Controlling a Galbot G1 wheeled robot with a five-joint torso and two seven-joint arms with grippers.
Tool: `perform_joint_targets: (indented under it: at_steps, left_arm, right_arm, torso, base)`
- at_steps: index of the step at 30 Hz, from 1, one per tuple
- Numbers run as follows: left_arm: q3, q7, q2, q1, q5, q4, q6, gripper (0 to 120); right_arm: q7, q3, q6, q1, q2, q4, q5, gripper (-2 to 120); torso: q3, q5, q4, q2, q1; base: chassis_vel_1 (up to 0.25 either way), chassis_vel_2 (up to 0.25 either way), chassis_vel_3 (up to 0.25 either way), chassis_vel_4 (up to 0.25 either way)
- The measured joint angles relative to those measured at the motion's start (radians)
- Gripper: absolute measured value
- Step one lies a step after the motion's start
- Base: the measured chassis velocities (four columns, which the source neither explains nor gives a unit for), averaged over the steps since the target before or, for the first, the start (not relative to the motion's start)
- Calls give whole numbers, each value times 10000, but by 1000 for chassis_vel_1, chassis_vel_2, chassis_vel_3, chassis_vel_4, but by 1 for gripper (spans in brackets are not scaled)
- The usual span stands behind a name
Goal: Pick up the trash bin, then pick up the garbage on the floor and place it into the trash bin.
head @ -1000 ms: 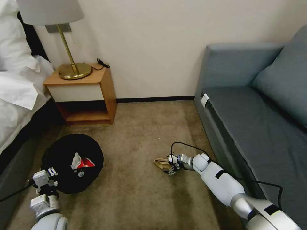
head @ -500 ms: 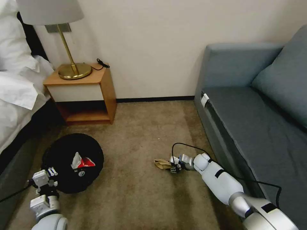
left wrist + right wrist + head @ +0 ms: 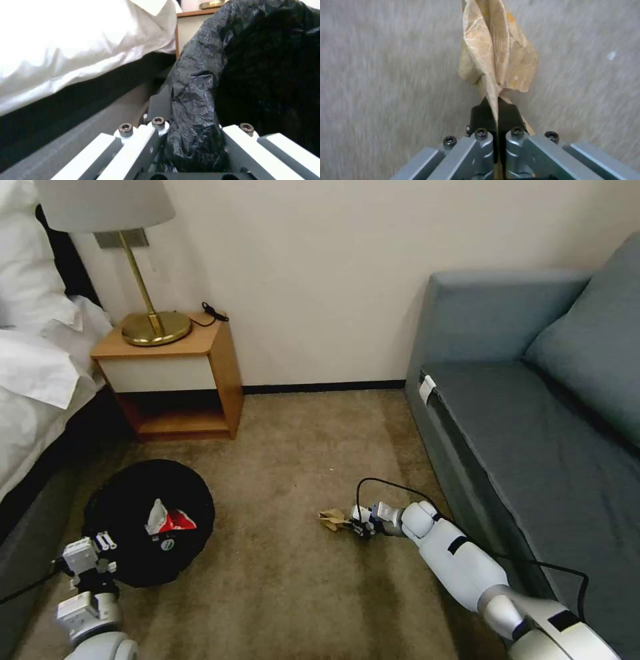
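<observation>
My right gripper (image 3: 355, 525) sits low over the carpet (image 3: 300, 593) at centre frame, jaws clamped together on the tan paper bag (image 3: 331, 519). In the right wrist view the pinched crease of the bag (image 3: 496, 62) runs straight out from between the fingers (image 3: 485, 117), long axis in line with the gripper. My left gripper (image 3: 100, 560) at lower left is clamped on the black liner at the near rim of the trash bin (image 3: 133, 500); the left wrist view shows the bag liner (image 3: 196, 100) squeezed between the fingers. A red-and-white snack packet (image 3: 170, 520) already lies inside the bin. Key relation: the bin mouth lies well apart to the left of the held bag, and higher up, so my guess is the right arm has to carry it leftward across open carpet.
</observation>
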Motion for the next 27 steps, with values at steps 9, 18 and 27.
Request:
perform_joint_targets:
  at_steps: [9, 18, 27]
  left_arm:
    - [-2, 0, -26, 61, 48, -50, -3, 5]
    - [51, -3, -22, -87, 71, 9, 17, 5]
    - [181, -4, -53, -261, 279, -88, 225, 5]
  right_arm:
    - [221, -633, 76, -54, -63, 1807, 2434, 0]
    - [636, -2400, -265, 130, 638, 4066, 5538, 0]
    - [1008, -3822, -506, 609, 1835, 4649, 7909, 0]
  torso:
    - [0, -1, 1, 0, 0]
    - [0, -3, 2, 0, 0]
    - [0, -3, 2, 1, 0]
  base:
    - [0, 0, 0, 0]
    - [0, 0, 0, 0]
    - [0, 0, 0, 0]
